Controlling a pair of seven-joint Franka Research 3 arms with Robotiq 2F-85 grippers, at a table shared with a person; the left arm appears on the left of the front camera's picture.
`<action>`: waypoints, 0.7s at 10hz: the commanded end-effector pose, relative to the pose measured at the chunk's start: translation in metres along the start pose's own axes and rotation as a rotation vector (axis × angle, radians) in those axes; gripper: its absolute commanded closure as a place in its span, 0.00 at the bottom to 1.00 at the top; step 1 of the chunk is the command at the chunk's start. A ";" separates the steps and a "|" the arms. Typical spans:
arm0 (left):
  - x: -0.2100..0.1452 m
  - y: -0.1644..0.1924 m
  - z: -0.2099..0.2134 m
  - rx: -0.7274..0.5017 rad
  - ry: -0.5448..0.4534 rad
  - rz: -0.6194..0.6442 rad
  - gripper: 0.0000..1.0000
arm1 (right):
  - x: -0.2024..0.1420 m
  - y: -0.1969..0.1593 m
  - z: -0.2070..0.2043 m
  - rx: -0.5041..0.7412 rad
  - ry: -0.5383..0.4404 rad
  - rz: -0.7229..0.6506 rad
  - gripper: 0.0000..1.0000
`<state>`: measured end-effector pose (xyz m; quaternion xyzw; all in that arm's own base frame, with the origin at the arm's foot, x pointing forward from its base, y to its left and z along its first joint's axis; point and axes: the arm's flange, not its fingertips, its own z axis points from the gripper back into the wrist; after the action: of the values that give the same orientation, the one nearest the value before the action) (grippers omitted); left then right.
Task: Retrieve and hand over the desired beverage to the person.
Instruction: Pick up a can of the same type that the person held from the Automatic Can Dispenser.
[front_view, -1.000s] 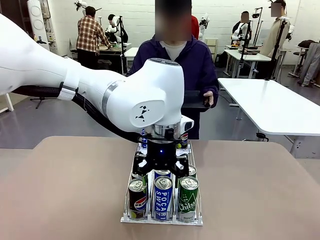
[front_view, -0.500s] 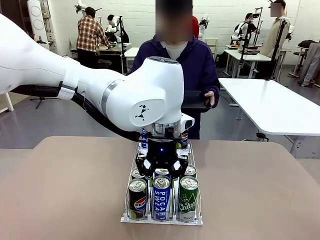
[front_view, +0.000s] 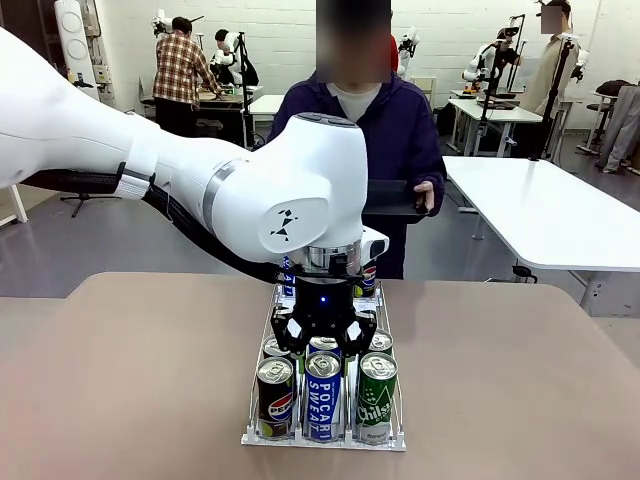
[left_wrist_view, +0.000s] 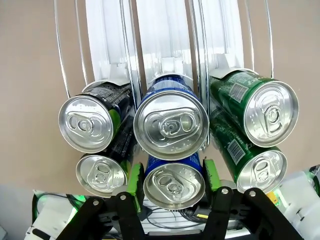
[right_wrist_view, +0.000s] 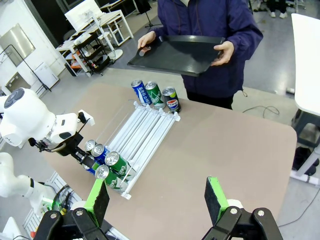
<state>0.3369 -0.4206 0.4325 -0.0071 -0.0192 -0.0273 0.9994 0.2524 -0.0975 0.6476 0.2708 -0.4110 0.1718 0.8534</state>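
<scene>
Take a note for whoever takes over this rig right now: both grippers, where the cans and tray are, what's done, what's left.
Left gripper shut on a blue can in the rack's middle lane; can not lifted yet.
Right gripper open, holding nothing, high over the table.
Person at the far side holds out a black tray.
Done: can gripped. Left: lift it out and hand it over, likely onto the tray.

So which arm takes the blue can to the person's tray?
Left. The left end effector is shut on the blue can in the middle lane of the rack. The right end effector is open, away from the rack.
</scene>
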 end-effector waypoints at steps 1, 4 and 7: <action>-0.006 0.005 0.015 -0.008 0.014 -0.041 1.00 | -0.001 0.000 -0.001 0.029 -0.007 0.008 0.00; -0.010 0.005 0.109 0.015 0.019 -0.087 1.00 | -0.001 0.000 -0.001 0.029 -0.007 0.008 0.00; -0.001 0.001 0.197 0.052 -0.015 -0.067 1.00 | -0.001 0.000 -0.001 0.029 -0.007 0.008 0.00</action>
<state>0.3149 -0.4054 0.6130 0.0125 -0.0197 -0.0588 0.9980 0.2524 -0.0975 0.6476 0.2708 -0.4110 0.1718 0.8534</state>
